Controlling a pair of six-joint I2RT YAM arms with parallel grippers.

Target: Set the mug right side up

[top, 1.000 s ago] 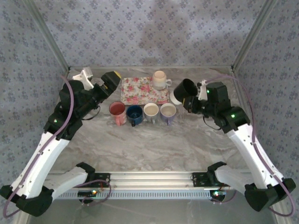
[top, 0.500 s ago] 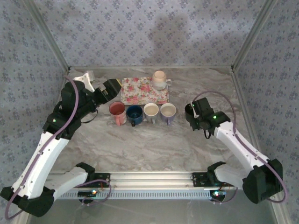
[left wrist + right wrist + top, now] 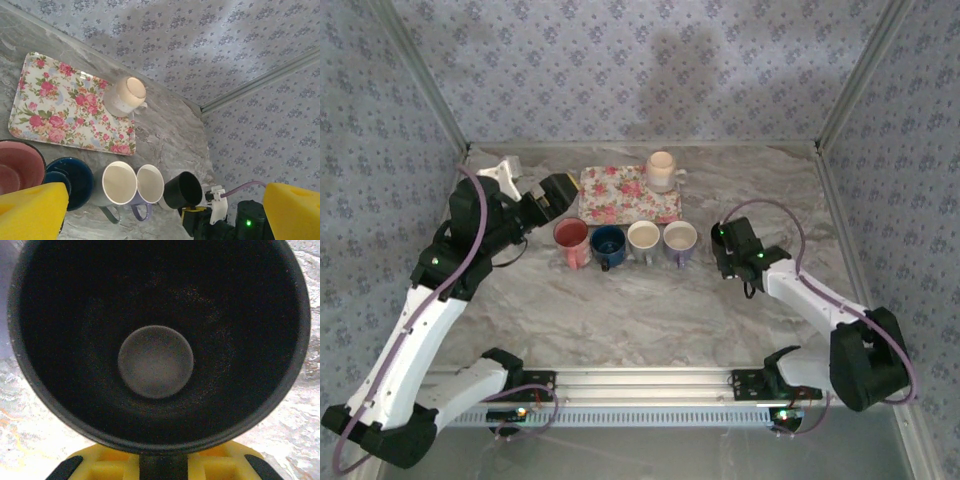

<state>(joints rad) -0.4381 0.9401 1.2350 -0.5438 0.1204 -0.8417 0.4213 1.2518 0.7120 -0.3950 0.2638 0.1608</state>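
The right claw [image 3: 162,462] pinches the black mug [image 3: 183,190], mouth up, a row of four mugs [image 3: 643,238] just to its left; the left claw [image 3: 162,212] is spread.

Floral tray [image 3: 620,195] on marble table [image 3: 640,310]; cream mug [image 3: 661,171] on tray's far right corner. Close row just nearer: pink mug [image 3: 571,238], blue mug [image 3: 608,243], white mug [image 3: 643,238], lavender mug [image 3: 679,240].

A grey marbled counter [image 3: 640,300] is spread beneath the right claw [image 3: 727,245]. Behind and beside that claw, walls [image 3: 915,170] papered pale blue with small flower sprigs are joined by metal corner posts [image 3: 861,72]. A soft shadow is cast on the back wall [image 3: 670,50].
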